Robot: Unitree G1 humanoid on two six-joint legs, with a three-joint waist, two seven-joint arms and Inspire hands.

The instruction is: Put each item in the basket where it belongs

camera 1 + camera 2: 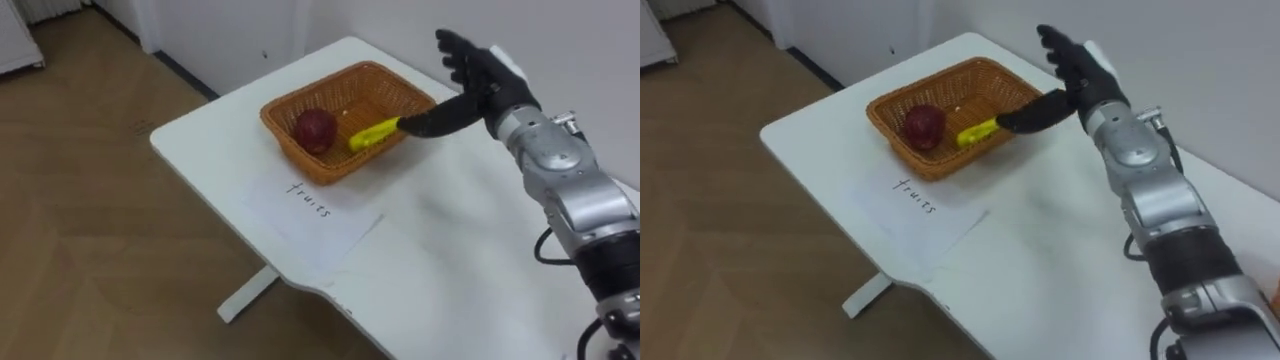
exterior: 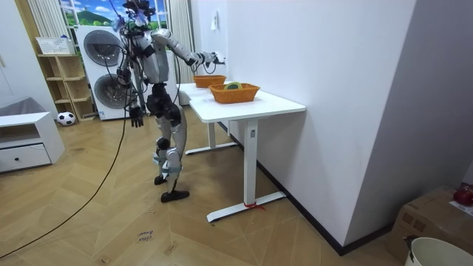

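– Banana (image 1: 375, 134), position?
– In the basket (image 1: 318, 170), right half, just beside the apple (image 1: 315, 130). Long axis runs left-near to right-far, its far end pointing at the right hand (image 1: 482, 72).
– Hand state?
– Spread wide, holding nothing. Fingers splayed upward over the basket's right rim. Thumb reaches down and left, tip at the banana's far end. Touching or just clear: cannot tell.
– Next move turns on what?
– My reading: the fruit is home, so the hand need only lift up and right, along that axis, without dragging the banana. Right arm is the nearer one. Left hand (image 2: 135, 117) hangs at the robot's side, well apart.
– Surface?
– White table (image 1: 210, 150). Basket sits toward its far-left corner, with a labelled sheet (image 1: 310, 215) just in front.
– Room?
– Second basket (image 2: 234, 92) further along the table. Wood floor (image 2: 111, 207), washing machines (image 2: 103, 48) beyond the robot.
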